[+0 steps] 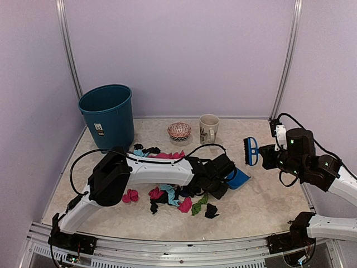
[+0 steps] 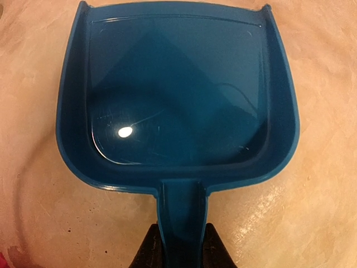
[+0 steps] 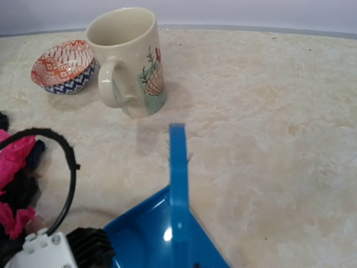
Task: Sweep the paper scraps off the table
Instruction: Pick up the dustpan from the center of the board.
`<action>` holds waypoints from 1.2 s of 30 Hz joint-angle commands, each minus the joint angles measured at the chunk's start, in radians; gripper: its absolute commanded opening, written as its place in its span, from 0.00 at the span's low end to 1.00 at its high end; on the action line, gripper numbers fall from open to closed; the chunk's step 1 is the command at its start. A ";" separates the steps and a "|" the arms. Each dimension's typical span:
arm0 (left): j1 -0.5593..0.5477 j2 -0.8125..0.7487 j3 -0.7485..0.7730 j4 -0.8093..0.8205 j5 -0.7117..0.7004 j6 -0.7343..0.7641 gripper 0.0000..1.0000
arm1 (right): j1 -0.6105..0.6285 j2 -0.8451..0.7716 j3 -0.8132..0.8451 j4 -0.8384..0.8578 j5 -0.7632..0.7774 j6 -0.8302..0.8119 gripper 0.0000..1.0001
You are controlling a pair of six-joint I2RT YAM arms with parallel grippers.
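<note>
The paper scraps [image 1: 167, 196], pink, black, light blue and green wads, lie on the table [image 1: 262, 204] in front of my left arm, with more behind it [image 1: 164, 154]. Pink scraps also show at the left of the right wrist view [image 3: 14, 159]. My left gripper [image 1: 225, 174] is shut on the handle of the blue dustpan [image 1: 238, 179]. In the left wrist view the dustpan [image 2: 178, 95] is empty and flat on the table, its handle between my fingers [image 2: 149, 252]. My right gripper [image 1: 263, 157] holds the blue brush [image 1: 251, 151] above and right of the dustpan [image 3: 148, 237]. The brush [image 3: 178, 173] shows edge-on.
A teal waste bin [image 1: 107, 114] stands at the back left. A patterned bowl [image 1: 179, 131] and a cream mug [image 1: 208, 128] stand at the back middle, also in the right wrist view as bowl [image 3: 61, 67] and mug [image 3: 131, 58]. A black cable [image 3: 70, 173] loops over the left arm.
</note>
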 commanded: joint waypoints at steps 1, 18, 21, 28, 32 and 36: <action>0.005 0.023 -0.012 0.016 -0.032 0.014 0.00 | -0.011 0.000 -0.010 0.029 -0.003 -0.001 0.00; -0.028 -0.300 -0.332 0.054 -0.057 -0.037 0.00 | -0.010 0.001 0.060 0.006 0.000 -0.026 0.00; -0.040 -0.400 -0.435 0.075 -0.056 -0.064 0.00 | -0.012 0.015 0.067 0.011 0.006 -0.036 0.00; -0.065 -0.629 -0.626 0.053 -0.106 -0.148 0.00 | -0.012 0.057 0.067 0.057 -0.050 -0.042 0.00; -0.064 -0.762 -0.747 0.028 -0.154 -0.202 0.00 | -0.012 0.091 0.066 0.106 -0.140 -0.061 0.00; -0.062 -0.895 -0.844 -0.009 -0.216 -0.238 0.00 | -0.011 0.121 0.063 0.181 -0.268 -0.068 0.00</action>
